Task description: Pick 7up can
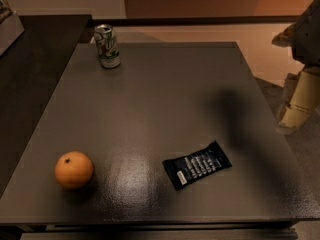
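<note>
The 7up can [106,46] stands upright near the far left corner of the grey table [165,94]. It has white and green printed sides and a shiny silver top. My gripper [296,103], cream-coloured, hangs at the right edge of the view, past the table's right side and far from the can. It holds nothing that I can see. Its shadow falls on the right half of the table.
An orange [74,169] sits near the front left of the table. A dark blue snack packet [197,165] lies flat at the front centre-right. A dark counter [35,59] adjoins the table on the left, with a pale object [7,21] at its far end.
</note>
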